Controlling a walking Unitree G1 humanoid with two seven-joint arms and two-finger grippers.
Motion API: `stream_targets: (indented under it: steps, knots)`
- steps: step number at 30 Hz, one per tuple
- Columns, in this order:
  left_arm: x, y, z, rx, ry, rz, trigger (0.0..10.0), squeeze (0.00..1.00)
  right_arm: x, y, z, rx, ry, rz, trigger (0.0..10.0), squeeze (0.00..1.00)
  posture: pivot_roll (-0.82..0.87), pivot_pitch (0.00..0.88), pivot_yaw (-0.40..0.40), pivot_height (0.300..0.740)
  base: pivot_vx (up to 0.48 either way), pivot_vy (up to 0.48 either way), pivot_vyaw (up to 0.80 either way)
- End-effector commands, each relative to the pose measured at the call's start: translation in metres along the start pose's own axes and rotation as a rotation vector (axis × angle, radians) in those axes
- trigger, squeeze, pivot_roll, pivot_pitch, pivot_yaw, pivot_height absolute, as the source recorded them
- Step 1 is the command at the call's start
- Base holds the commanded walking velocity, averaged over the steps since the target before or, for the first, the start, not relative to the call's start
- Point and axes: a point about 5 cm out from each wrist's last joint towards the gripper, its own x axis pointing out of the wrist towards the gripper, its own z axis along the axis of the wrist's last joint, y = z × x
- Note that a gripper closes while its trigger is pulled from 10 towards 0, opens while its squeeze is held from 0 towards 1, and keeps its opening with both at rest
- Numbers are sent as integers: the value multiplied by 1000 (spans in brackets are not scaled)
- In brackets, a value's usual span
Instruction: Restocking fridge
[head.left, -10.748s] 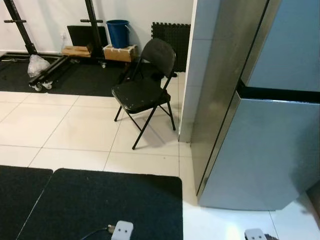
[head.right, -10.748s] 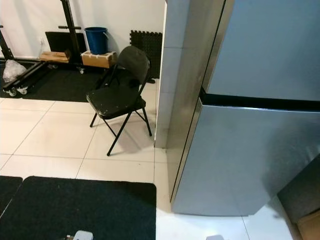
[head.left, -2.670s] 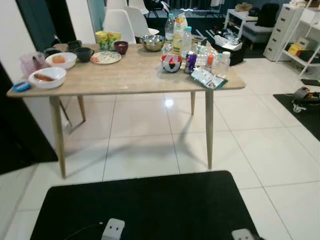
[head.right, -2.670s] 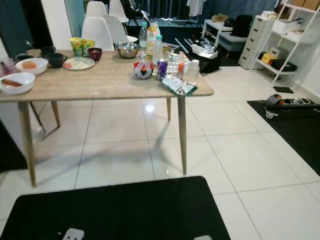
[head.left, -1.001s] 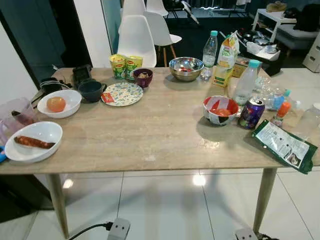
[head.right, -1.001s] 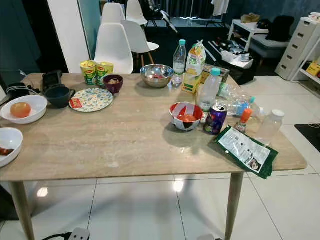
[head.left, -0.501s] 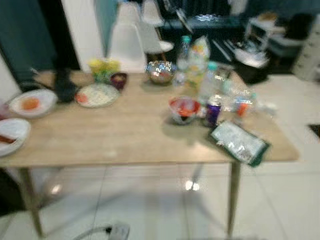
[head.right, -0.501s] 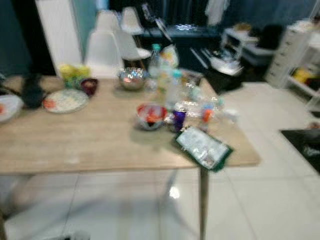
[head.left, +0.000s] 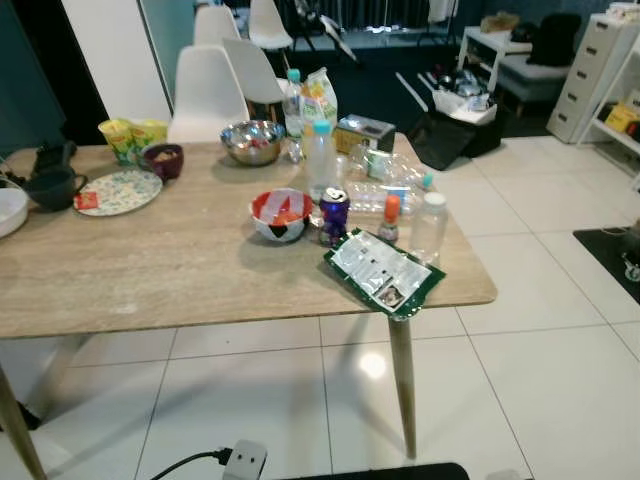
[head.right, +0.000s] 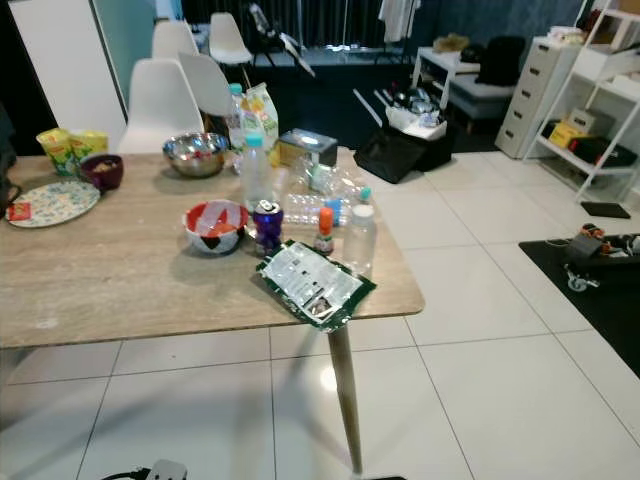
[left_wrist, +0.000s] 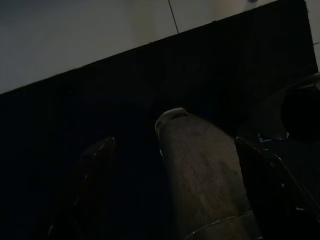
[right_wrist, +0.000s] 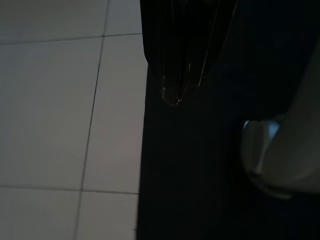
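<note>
Groceries are sitting clustered on the table's (head.left: 200, 290) far right: purple can (head.left: 333, 214), bottles (head.left: 318, 160), snack packet (head.left: 382, 271). Both end effectors are hanging low over the floor mat, well short; finger states unreadable.

We see white chairs (head.left: 208, 85) behind the wooden table (head.left: 180, 280), a white drawer unit (head.left: 590, 60) at the far right, a black bag (head.right: 400, 150) on the white tiled floor (head.left: 540, 330), and a black mat (right_wrist: 200, 175) over the tiles.
</note>
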Motion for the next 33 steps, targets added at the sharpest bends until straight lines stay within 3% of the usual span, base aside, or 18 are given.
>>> stream_targets:
  steps: [1,3,10,15,19,26,30,32,33]
  knots:
    - [0,1,-1,-9,5,5,10000,0,1,-2,10,50,-36,-24,10000,0,68,0,-12,738,0,0,0]
    - [-1,2,-1,-10,4,6,10000,0,0,-20,29,123,-100,-119,10000,0,66,0,-10,738,0,0,0]
    - [-1,3,-1,14,7,3,10000,0,-5,-46,67,165,-213,-194,10000,0,66,0,-14,738,0,-114,0]
    - [-1,3,-1,7,8,3,10000,0,-5,-38,88,122,-265,-161,10000,0,69,0,-18,738,0,-465,0]
    - [0,2,-1,0,5,16,10000,0,-3,-25,86,108,-260,-129,10000,0,71,0,-16,738,0,-423,0]
    - [0,-1,0,0,3,14,10000,0,-1,-20,78,99,-244,-105,10000,0,68,0,-11,738,0,-43,0]
    - [0,0,0,-5,1,18,10000,0,-2,-19,78,143,-262,-83,10000,0,69,0,-9,738,0,0,0]
    - [0,1,0,-9,1,19,10000,0,-4,-25,88,250,-324,-82,10000,0,69,0,-9,738,0,0,0]
    - [0,1,0,-9,1,19,10000,0,-4,-25,88,250,-324,-82,10000,0,69,0,-9,738,0,0,0]
